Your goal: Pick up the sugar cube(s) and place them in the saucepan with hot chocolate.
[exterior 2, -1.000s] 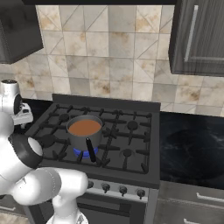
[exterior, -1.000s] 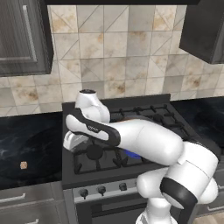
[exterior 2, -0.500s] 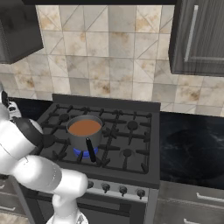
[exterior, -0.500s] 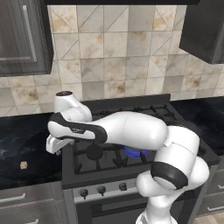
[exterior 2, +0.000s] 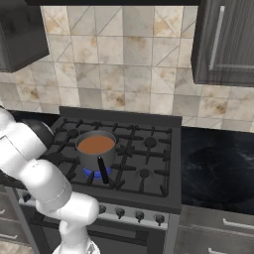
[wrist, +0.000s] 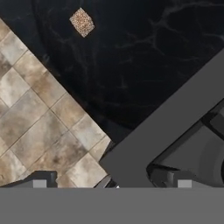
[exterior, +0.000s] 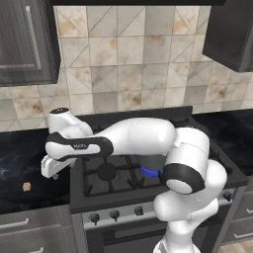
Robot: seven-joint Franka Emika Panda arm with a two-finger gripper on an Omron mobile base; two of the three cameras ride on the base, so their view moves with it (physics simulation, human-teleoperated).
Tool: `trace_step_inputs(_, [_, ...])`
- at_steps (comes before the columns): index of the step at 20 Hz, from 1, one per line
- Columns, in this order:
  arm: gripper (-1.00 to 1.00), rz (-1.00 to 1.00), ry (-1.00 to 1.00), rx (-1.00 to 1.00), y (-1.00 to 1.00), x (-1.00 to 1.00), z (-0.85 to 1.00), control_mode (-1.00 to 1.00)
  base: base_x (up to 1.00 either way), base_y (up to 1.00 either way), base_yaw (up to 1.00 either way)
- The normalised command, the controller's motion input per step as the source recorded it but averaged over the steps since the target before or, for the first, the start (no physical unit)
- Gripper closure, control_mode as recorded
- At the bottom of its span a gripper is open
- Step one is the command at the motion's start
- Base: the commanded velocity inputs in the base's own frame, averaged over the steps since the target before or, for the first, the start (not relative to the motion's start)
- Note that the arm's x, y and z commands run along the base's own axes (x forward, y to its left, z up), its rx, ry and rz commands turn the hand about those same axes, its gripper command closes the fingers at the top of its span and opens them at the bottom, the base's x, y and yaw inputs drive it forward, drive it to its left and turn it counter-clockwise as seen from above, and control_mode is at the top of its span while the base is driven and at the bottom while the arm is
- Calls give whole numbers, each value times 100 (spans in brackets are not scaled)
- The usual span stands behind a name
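Note:
The sugar cube (exterior: 26, 186) is a tiny tan speckled cube lying on the black counter left of the stove, near its front edge. In the hand view the sugar cube (wrist: 82, 22) lies far off at the top left. My gripper (exterior: 51, 171) hangs over the counter's right end, beside the stove's left edge, to the right of and above the cube. Its fingertips (wrist: 39, 183) stand wide apart, so the gripper (wrist: 111, 183) is open and holds nothing. The saucepan with hot chocolate (exterior 2: 96, 146) sits on the stove's front middle burner, handle pointing forward.
A blue flame (exterior 2: 94, 173) burns under the pan. The stove's grey edge (wrist: 175, 131) crosses the hand view at the lower right. Black counter (exterior: 20, 163) stretches left of the stove, and more counter (exterior 2: 218, 168) lies to its right. Knobs (exterior 2: 139, 215) line the stove front.
The arm has swung left and down from over the stove toward the counter beside it. The gripper has stayed open. The cube and the pan have not moved.

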Motion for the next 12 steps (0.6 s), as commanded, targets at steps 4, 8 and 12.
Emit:
trace_step_inputs(4, [-100, 0, 0, 0, 24, 0, -39, -100, 0, 0, 0])
trace_step_inputs(8, [-100, 0, 0, 0, 40, 0, -25, -100, 0, 0, 0])
trace_step_inputs(12, [-100, 0, 0, 0, 49, 18, -20, -100, 0, 0, 0])
